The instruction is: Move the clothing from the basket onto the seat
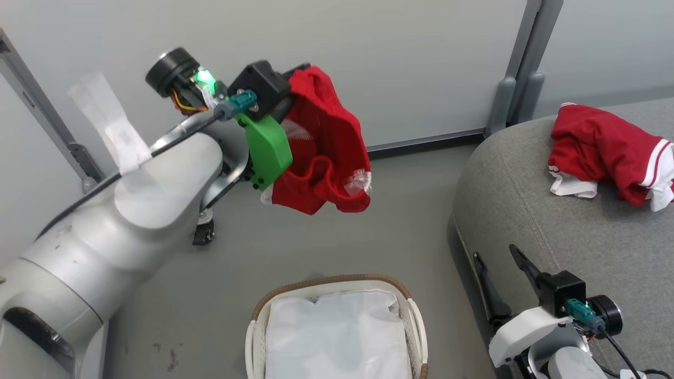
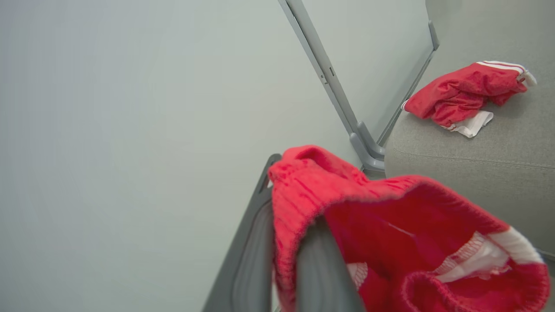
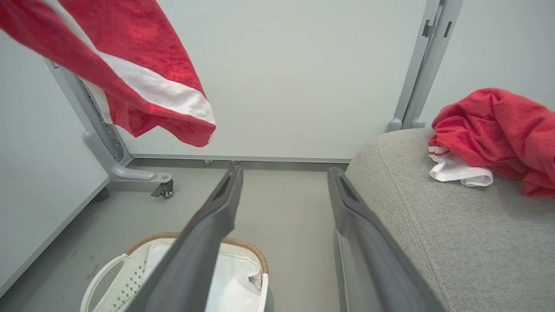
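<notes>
Pinched shut at 6 o'clock of the left wrist view, the left gripper (image 2: 284,195) grips a bunched fold of a red garment (image 1: 326,147), which hangs in the air at 11 o'clock of the head view, well apart from the seat (image 1: 553,252) at 3 o'clock. A second red garment (image 1: 605,152) already lies on that seat. The basket (image 1: 337,281) sits at 6 o'clock on the floor (image 1: 421,210), showing its white liner (image 1: 337,337) and nothing red. The right gripper (image 1: 494,252) stands wide open and empty at 4 o'clock, beside the seat's edge.

Likely trouble, as I judge it:
- The hold looks to be on 1 gathered edge, so a quick swing toward 3 o'clock could let the cloth slide out onto the floor between basket and seat.
- The drooping loop hangs low and might drag on the seat's rounded corner, or catch on the right gripper's spread fingers.
- Letting go too soon would leave it short of the cushion.

Hard to make out:
- How much fabric sits between the left fingers, since the cloth covers 1 tip.
- Whether the liner's folds hide more clothing; the basket is cut off at 6 o'clock.
- Whether the heap on the seat is 1 piece or 2; the frame edge clips it.
</notes>
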You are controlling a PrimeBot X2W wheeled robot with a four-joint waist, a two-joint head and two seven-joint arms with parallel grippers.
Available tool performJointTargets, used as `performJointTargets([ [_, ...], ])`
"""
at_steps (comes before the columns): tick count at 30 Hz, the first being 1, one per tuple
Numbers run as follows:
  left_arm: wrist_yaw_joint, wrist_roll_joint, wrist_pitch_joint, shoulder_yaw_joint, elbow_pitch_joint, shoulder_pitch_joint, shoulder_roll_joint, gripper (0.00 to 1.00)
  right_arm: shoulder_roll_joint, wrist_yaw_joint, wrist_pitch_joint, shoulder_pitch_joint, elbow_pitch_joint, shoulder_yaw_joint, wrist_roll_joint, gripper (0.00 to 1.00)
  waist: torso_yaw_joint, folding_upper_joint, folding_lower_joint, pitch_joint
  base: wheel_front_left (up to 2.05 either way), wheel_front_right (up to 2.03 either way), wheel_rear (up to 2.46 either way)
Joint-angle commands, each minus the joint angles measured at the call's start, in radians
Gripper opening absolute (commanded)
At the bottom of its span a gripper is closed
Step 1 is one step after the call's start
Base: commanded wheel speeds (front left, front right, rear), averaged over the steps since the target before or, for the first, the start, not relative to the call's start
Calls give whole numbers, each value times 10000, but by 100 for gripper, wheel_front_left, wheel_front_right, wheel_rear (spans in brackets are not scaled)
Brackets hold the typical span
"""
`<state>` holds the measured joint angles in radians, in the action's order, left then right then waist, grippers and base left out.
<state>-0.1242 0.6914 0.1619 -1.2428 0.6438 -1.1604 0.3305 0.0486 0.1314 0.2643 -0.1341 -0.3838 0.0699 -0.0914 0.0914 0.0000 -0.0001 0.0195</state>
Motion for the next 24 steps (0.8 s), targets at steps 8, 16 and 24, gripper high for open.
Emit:
performJointTargets([
  [8,107,88,-295,359,-287,-1136,219,0,33,-14,2,-532,48,688,-13,100,51,0,1,77,0,0,0],
  [16,62,147,-577,342,-481,-1672,-99,0,35,-14,2,-1425,65,1540,347,100,-190,0,1,30,0,0,0],
  [24,1,160,-624,204,-543,-2009,-590,0,44,-14,2,-2556,-465,2663,531,100,-561,0,1,-10,0,0,0],
])
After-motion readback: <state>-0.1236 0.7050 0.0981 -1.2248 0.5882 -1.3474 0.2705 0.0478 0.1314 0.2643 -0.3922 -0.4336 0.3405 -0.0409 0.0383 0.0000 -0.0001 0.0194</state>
